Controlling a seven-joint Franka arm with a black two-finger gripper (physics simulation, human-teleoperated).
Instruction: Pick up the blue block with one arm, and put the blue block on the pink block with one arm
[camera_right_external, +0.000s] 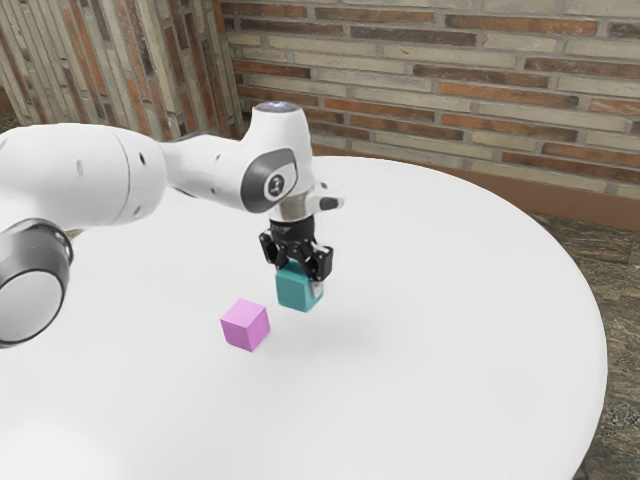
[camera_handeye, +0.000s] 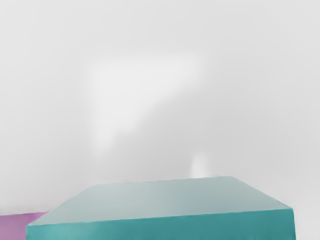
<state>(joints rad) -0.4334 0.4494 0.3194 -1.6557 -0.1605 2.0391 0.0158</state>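
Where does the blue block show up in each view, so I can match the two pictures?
Exterior view: blue block between the hand's fingers, just to the exterior view's right of the pink block.
Wrist view: blue block right under the hand, large.
Shared landmark: pink block, a sliver beside the blue block.

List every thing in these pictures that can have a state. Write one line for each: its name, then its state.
End effector: shut on the blue block, one finger on each of two opposite sides.
Blue block: upright, gripped near its top; not on the pink block.
Pink block: resting on the table, free, nothing on top.
Table: bears the pink block.
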